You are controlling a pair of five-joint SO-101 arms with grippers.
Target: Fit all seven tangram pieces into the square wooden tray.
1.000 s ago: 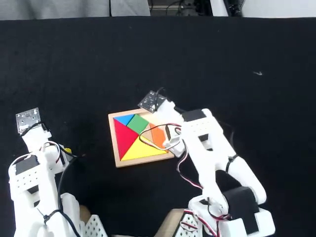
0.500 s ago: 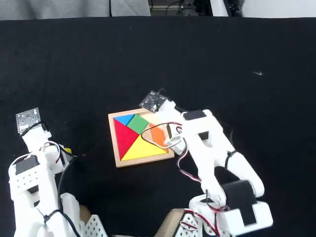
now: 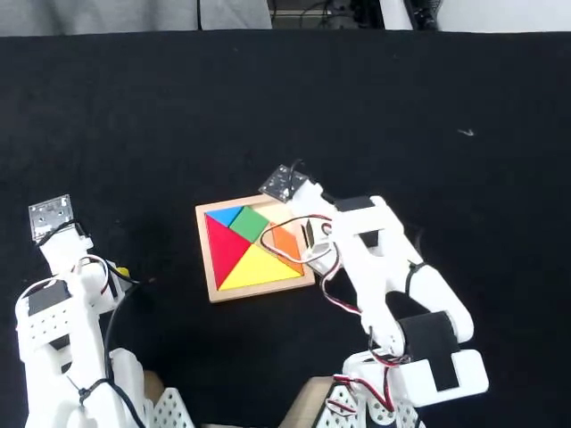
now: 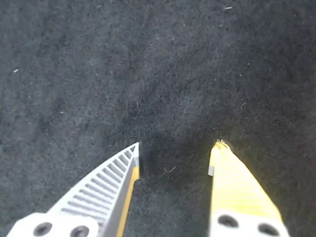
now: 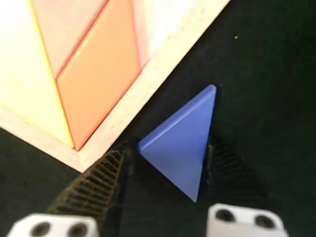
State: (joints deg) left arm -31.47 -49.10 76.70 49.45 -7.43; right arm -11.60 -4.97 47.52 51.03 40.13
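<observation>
The square wooden tray (image 3: 214, 292) lies mid-table. In it are a light blue triangle (image 3: 223, 215), a green square (image 3: 251, 223), a red triangle (image 3: 223, 250), a yellow triangle (image 3: 259, 267) and an orange piece (image 3: 285, 241). My right arm (image 3: 357, 232) hangs over the tray's right edge. In the right wrist view, my right gripper (image 5: 167, 148) is part open around a dark blue triangle (image 5: 182, 143), just outside the tray's wooden rim (image 5: 148, 89) and over the black cloth. My left gripper (image 4: 175, 153) stands open above bare cloth at the table's left front.
A black cloth (image 3: 446, 134) covers the whole table, with wide free room behind and to the right of the tray. The left arm (image 3: 62, 294) stands at the front left, well apart from the tray.
The right arm has shifted slightly to the right over the tray's right edge. The left arm has not moved.
</observation>
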